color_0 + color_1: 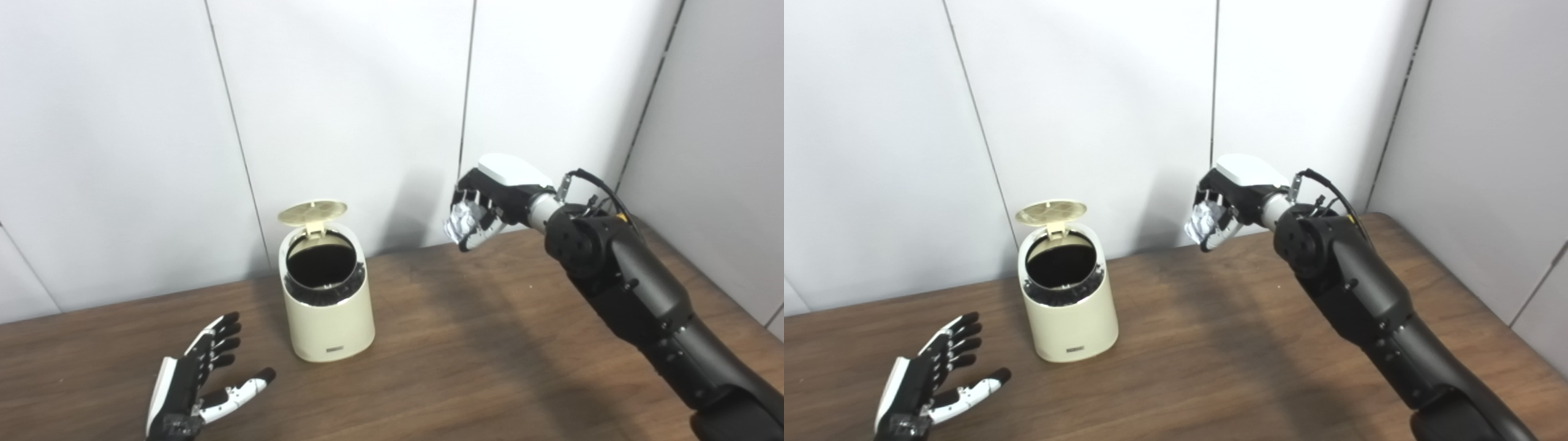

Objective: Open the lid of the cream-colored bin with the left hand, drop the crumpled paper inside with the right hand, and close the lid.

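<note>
The cream-colored bin (327, 318) stands upright on the wooden table, left of centre. Its round lid (312, 211) is tipped up at the back and the dark opening shows. My right hand (484, 205) is shut on the crumpled paper (460, 222) and holds it in the air, well right of the bin and above the table's back edge. My left hand (196, 389) is open and empty, palm facing right, low over the table in front of and left of the bin. The bin also shows in the right eye view (1067, 309).
The brown wooden table (465, 361) runs to white wall panels (355, 110) at the back and right. My right arm (637, 300) crosses the table's right side.
</note>
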